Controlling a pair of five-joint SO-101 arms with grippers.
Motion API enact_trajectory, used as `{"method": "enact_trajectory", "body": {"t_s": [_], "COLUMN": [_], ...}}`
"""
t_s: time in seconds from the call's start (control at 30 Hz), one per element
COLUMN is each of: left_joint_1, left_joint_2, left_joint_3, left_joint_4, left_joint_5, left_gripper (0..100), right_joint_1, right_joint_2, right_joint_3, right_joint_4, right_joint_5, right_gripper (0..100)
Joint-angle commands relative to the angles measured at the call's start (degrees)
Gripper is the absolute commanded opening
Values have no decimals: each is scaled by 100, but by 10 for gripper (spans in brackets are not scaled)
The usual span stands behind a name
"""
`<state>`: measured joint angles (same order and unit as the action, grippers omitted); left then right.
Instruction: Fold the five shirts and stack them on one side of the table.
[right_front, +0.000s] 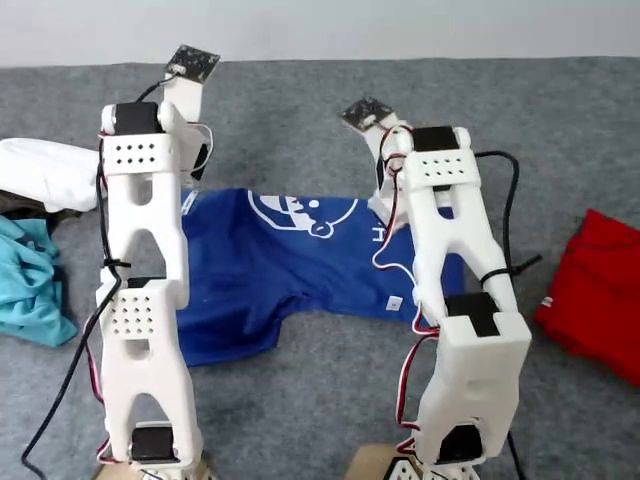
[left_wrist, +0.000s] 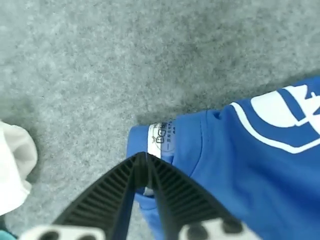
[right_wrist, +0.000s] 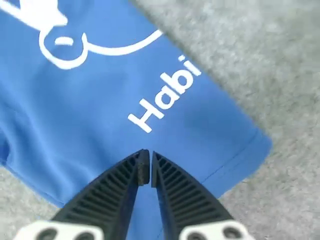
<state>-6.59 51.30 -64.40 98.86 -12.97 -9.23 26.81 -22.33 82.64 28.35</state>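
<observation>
A blue shirt (right_front: 290, 270) with a white print lies spread on the grey table between my two arms. My left gripper (right_front: 197, 162) is at the shirt's far left corner. In the left wrist view the left gripper (left_wrist: 148, 159) is shut, its tips over the blue shirt's (left_wrist: 250, 165) hem beside a white label (left_wrist: 161, 137). My right gripper (right_front: 385, 188) is at the shirt's far right side. In the right wrist view the right gripper (right_wrist: 147, 156) is shut over flat blue cloth (right_wrist: 90, 115), just below the white lettering (right_wrist: 162, 97). No cloth bunches at either gripper's tips.
A white shirt (right_front: 45, 170) and a teal shirt (right_front: 30, 285) lie heaped at the left edge, with a dark garment (right_front: 25, 205) between them. A red shirt (right_front: 600, 290) lies at the right edge. Bare grey table (right_front: 340, 400) stretches in front of the blue shirt.
</observation>
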Motion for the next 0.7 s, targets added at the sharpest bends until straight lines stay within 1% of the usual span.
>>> {"method": "enact_trajectory", "body": {"t_s": [0.0,0.17,0.23,0.47,0.67], "left_joint_1": [88,396,413,193,97], "left_joint_2": [-413,-202,-79,404,738], "left_joint_3": [92,840,1007,1042,1024], "left_joint_4": [158,158,149,149,158], "left_joint_5": [35,0,0,9,9], "left_gripper": [3,2,2,2,2], "right_joint_1": [-4,4,13,488,716], "right_joint_2": [4,558,752,1191,1358], "right_joint_3": [-334,-343,-343,-343,-352], "right_joint_4": [-330,-567,-664,-1121,-1367], "right_joint_5": [-378,-431,-431,-431,-404], "right_gripper": [9,9,9,9,9]}}
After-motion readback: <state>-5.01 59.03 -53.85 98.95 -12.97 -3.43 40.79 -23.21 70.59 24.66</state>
